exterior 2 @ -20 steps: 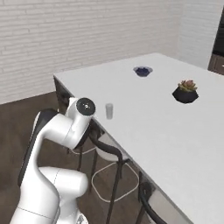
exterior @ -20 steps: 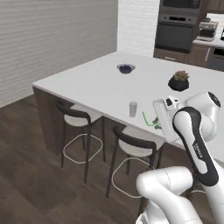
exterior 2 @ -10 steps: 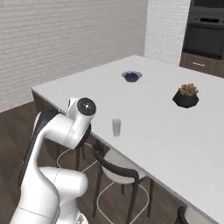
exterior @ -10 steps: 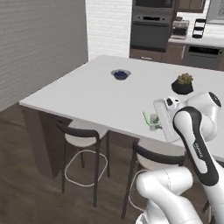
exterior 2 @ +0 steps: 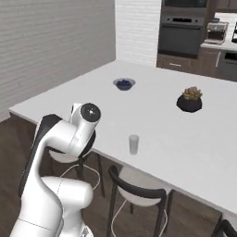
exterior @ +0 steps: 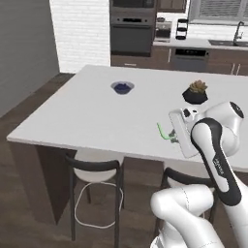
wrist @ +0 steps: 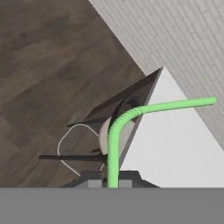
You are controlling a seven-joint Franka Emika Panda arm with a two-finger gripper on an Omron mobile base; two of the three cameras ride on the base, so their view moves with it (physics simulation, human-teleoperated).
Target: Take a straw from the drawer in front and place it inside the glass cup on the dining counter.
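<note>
- Task past its midpoint, by my read: the thin bright green bendy straw (wrist: 114, 144) is out of the drawer and carried in the two-finger pincer (exterior: 173, 138); placing it in the cup is left.
- Pincer closed on the straw's lower end. In the hand view the stem rises from between the dark tips at 6 o'clock, then bends off toward 2 o'clock.
- Left base view: the green straw (exterior: 162, 131) sticks out toward 9 o'clock of the pincer, held above the large flat white island desk (exterior: 92, 114), near its near edge.
- The small clear greyish glass tumbler (exterior 2: 134, 144) stands upright on the white desk (exterior 2: 152, 111) close to the near edge, roughly 3 o'clock of the arm's shoulder in the right base view; empty, straw well apart from it.
- Other things on the desk: small dark blue bowl (exterior 2: 124, 84) at 12 o'clock of the tumbler, dark pot with a spiky plant (exterior 2: 190, 99) at 1 o'clock.
- Dark chairs with pale seats (exterior: 97, 167) tucked under the near edge.
- Versus earlier frames: whole scene shifted in both base views, so the base has driven along the desk; oven wall now in view. The things have not moved on the desk. Arm pose and grip on the straw look unchanged.
- Left: get the straw tip over the tumbler, lower, release.
</note>
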